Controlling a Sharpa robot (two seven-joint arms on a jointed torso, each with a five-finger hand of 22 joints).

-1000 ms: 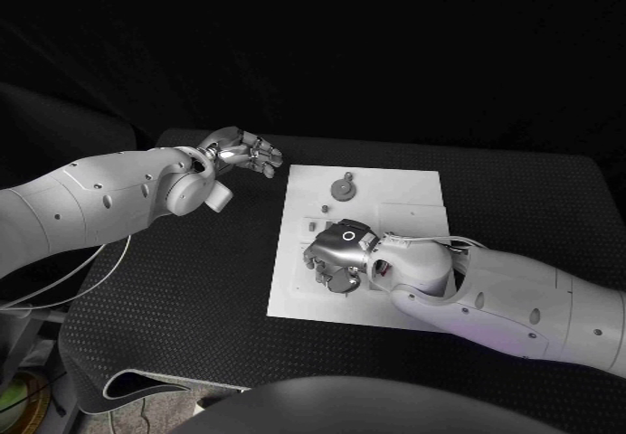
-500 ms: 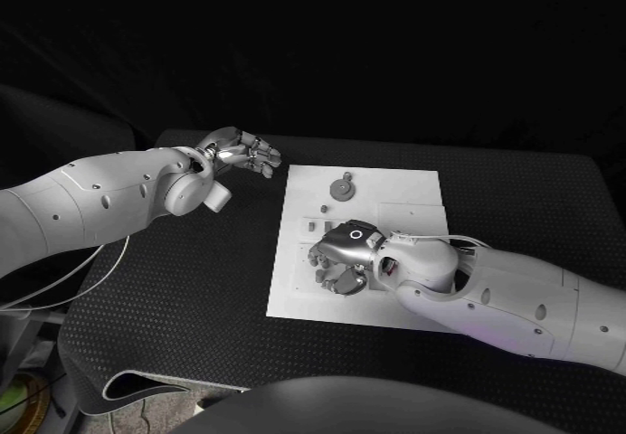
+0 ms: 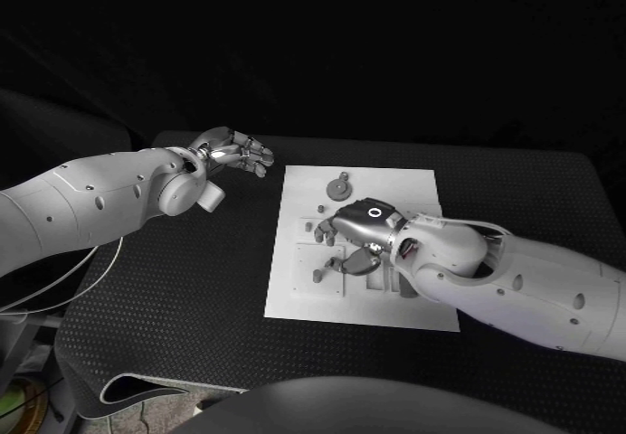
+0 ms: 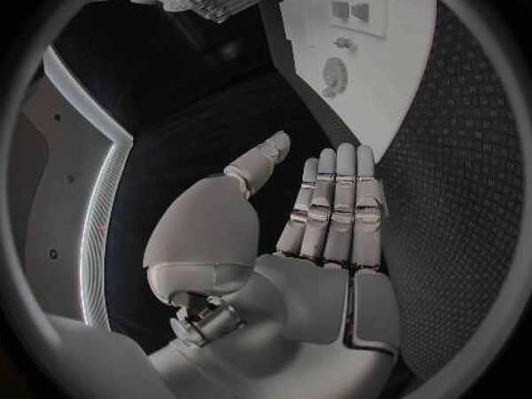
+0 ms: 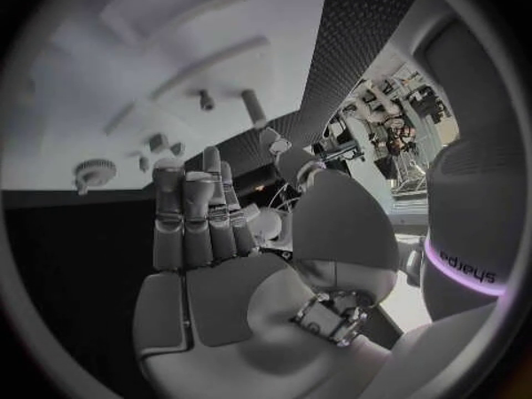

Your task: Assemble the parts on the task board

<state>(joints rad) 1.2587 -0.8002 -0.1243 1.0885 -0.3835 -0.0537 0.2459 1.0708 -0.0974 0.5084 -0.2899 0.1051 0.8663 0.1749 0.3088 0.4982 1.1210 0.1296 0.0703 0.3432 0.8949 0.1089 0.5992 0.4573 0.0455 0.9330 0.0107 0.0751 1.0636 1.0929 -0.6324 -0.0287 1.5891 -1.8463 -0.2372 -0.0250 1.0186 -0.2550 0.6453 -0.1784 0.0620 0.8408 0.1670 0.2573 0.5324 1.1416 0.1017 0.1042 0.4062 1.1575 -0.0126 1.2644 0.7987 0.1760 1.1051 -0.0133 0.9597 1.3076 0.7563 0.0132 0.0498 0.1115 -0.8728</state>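
Note:
The white task board [image 3: 294, 294] lies in the middle of the black table. A round grey gear part [image 3: 339, 188] sits near its far edge and also shows in the left wrist view [image 4: 332, 76] and the right wrist view [image 5: 93, 170]. Small pegs [image 5: 253, 108] stand in the board. My right hand [image 3: 356, 231] hovers over the board's middle with bent fingers [image 5: 191, 213] and nothing in it. My left hand [image 3: 236, 150] hangs open above the table, off the board's far left corner, fingers [image 4: 336, 206] straight and side by side.
Black dotted mat [image 3: 170, 289] covers the table left of the board and beyond its far edge [image 3: 508, 172]. A white cable [image 3: 79, 271] hangs under my left arm. Recessed slots [image 4: 350, 11] mark the board's surface.
My right hand has moved from the board's near part toward its middle and its fingers are still bent. My left hand has stayed where it was.

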